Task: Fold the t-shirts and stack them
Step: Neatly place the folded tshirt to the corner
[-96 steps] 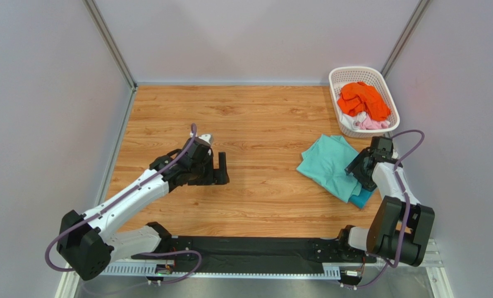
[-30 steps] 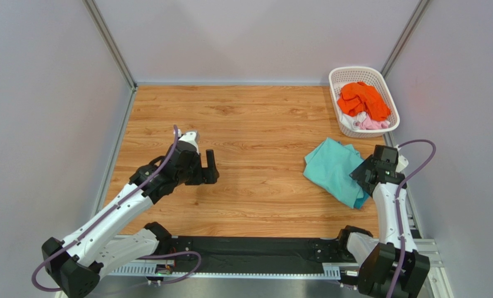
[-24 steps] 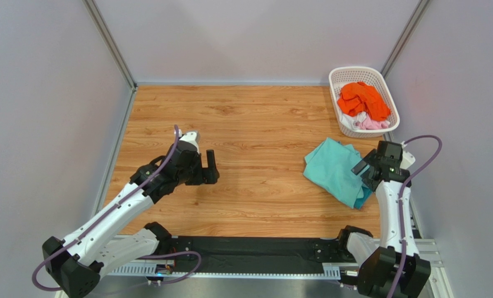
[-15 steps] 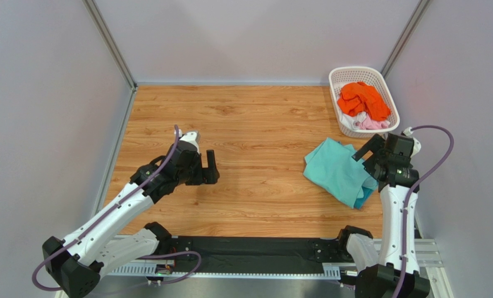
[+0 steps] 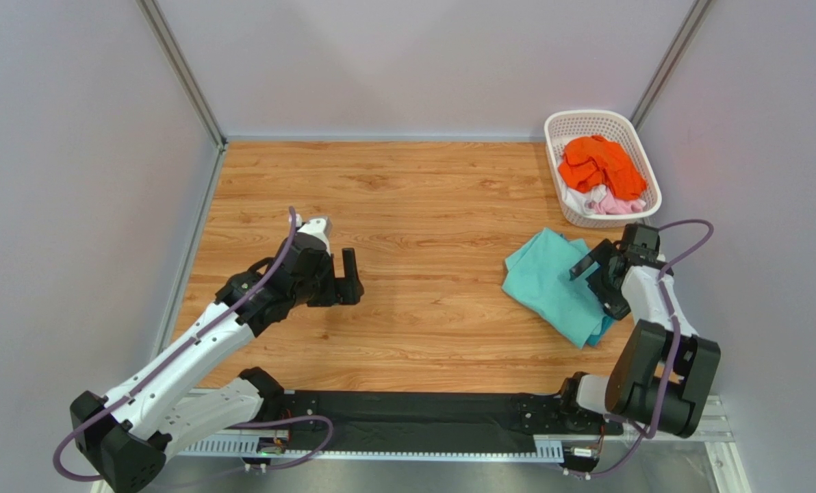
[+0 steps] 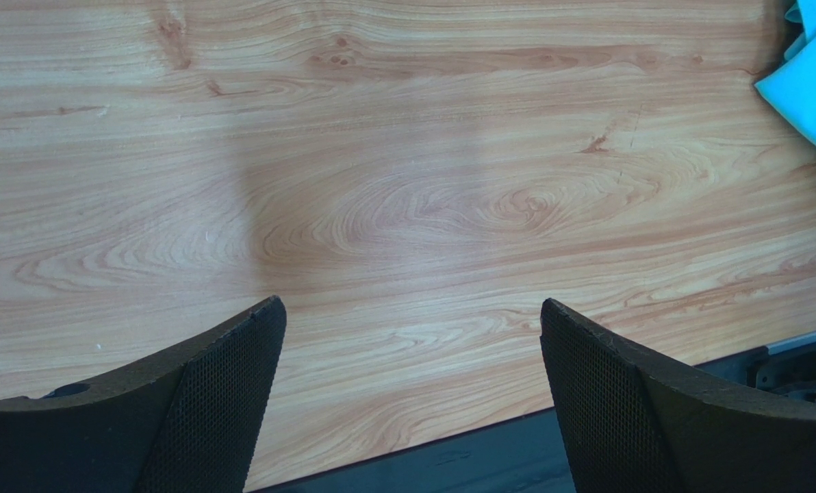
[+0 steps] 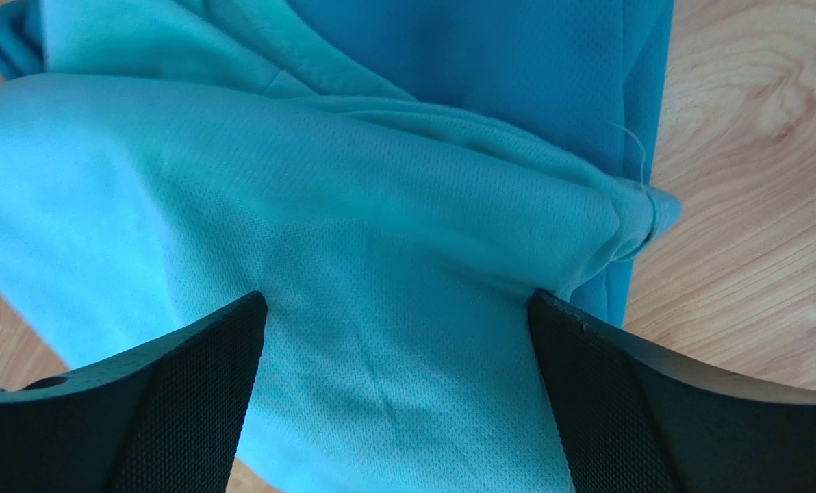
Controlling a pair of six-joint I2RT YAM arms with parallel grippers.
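The mint green cloth t-shirt (image 5: 548, 279) is lying loosely bunched on a darker teal blue t-shirt (image 5: 600, 331) at the right side of the wooden worktop (image 5: 422, 205). An orange t-shirt (image 5: 599, 164), with pink and white cloth beneath it, is waiting in the white plastic lattice basket (image 5: 587, 121).

The right arm's fingers (image 7: 176, 411) are hanging spread wide just over the mint cloth, gripping nothing. The left arm's fingers (image 6: 206, 411) are gaping equally wide above bare wood, well apart from the pile.

The mint shirt is probably being tidied on the stack. The next move likely calls for pinching a hem to flatten it.

Only the right wrist view is showing the ridged folds and the seam corner. Only the overhead view is showing the basket.
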